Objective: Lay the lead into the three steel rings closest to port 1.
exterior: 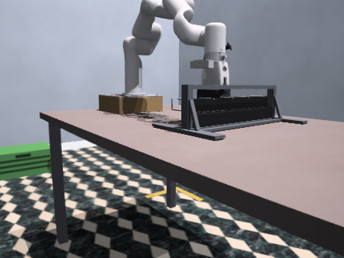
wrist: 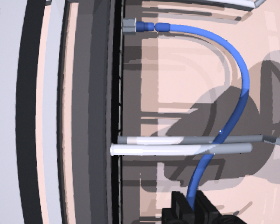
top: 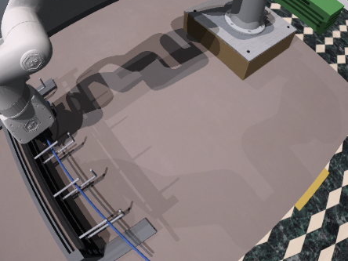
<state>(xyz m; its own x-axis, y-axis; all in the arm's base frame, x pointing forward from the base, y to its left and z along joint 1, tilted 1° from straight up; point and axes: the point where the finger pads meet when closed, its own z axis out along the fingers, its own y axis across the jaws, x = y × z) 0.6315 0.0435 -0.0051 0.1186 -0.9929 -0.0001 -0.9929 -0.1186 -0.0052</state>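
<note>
Wrist view shows the gripper (wrist: 188,212) clamped on the blue lead (wrist: 238,66), which rises from between the dark fingers, crosses a steel ring (wrist: 181,150), arcs over and ends at its plug in the rack (wrist: 88,116). Top view shows the lead (top: 84,193) running along the rack's (top: 129,238) rings.

Claw (wrist: 190,212) fingertips cut off at wrist view's bottom edge.

My arm (exterior: 182,17) is glossy white with rounded joints; hexagonal logos mark my wrist (top: 33,60), and my gripper (wrist: 196,218) is black.
</note>
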